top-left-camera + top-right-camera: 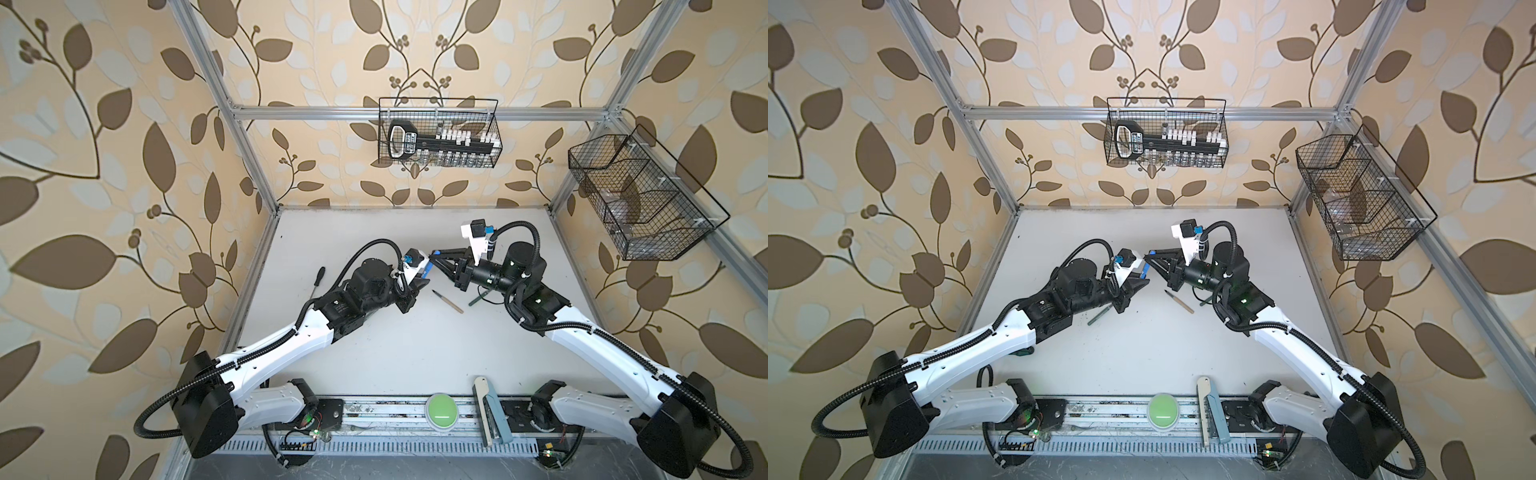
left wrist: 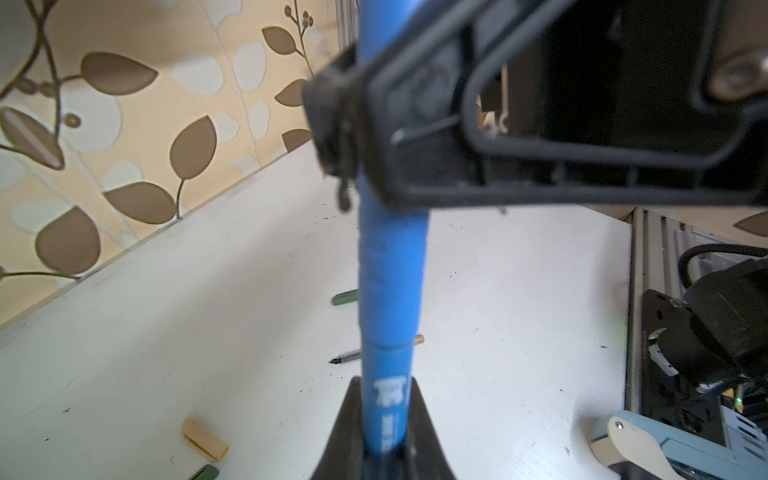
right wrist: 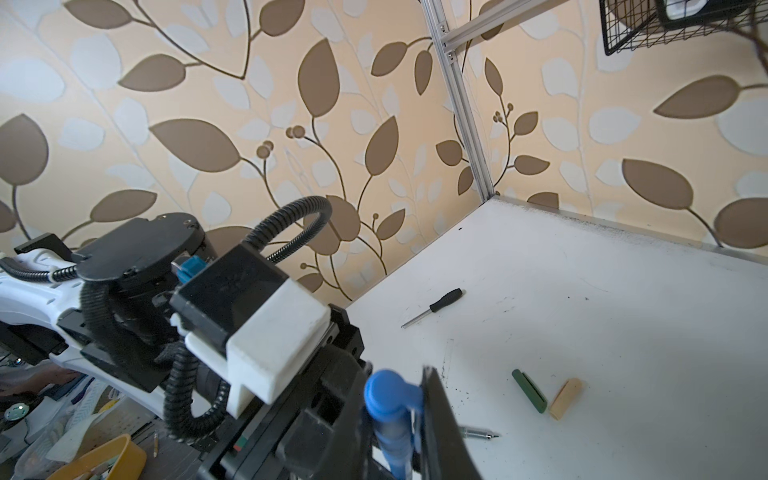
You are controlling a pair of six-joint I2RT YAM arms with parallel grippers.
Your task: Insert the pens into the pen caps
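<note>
A blue pen (image 2: 388,399) stands between the fingers of my left gripper (image 2: 384,386), which is shut on its barrel. A blue pen cap (image 2: 390,270) sits over the pen's front end, its rim meeting the barrel. My right gripper (image 3: 395,374) is shut on that cap (image 3: 388,399). In both top views the two grippers meet above mid-table, left (image 1: 420,286) and right (image 1: 436,253). A beige pen (image 1: 448,301) lies uncapped on the table. One green pen (image 1: 478,299) shows under the right arm, another (image 1: 1100,316) under the left. A beige cap (image 3: 566,398) and a green cap (image 3: 530,390) lie side by side.
A black-handled screwdriver (image 1: 318,280) lies at the table's left edge. A green button (image 1: 441,409) and a pale blue tool (image 1: 492,411) sit on the front rail. Wire baskets hang on the back wall (image 1: 440,133) and the right wall (image 1: 640,199).
</note>
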